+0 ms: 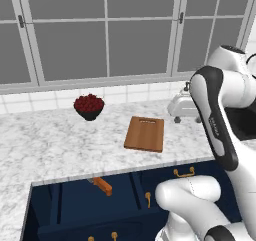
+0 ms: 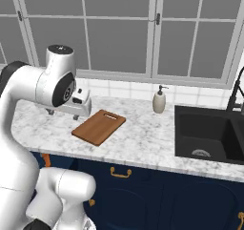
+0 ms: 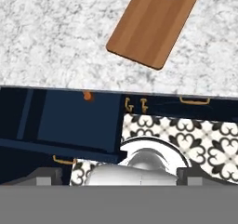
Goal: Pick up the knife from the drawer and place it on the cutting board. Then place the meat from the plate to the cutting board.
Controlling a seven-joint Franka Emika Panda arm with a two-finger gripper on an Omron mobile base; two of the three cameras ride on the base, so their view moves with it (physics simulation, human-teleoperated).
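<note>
Between the jaws we found nothing: they stood spread wide and released, touching no object, the gripper (image 3: 119,181) hanging above the floor in front of the cabinets and looking down across the open drawer (image 3: 65,121) to the counter (image 3: 51,37).

We located the knife (image 1: 102,185) inside that drawer, at its back under the counter edge. From the hand it showed as no more than an orange speck, ahead of the jaws and slightly to the hand view's left. In the left base view its handle ran diagonally across the drawer.

We judged that the coming move would require a descent forward into the drawer, jaws turned across the handle.

Beyond it, the cutting board (image 1: 145,133) lay bare on the counter, with a bowl of berries (image 1: 89,106) well apart.
</note>
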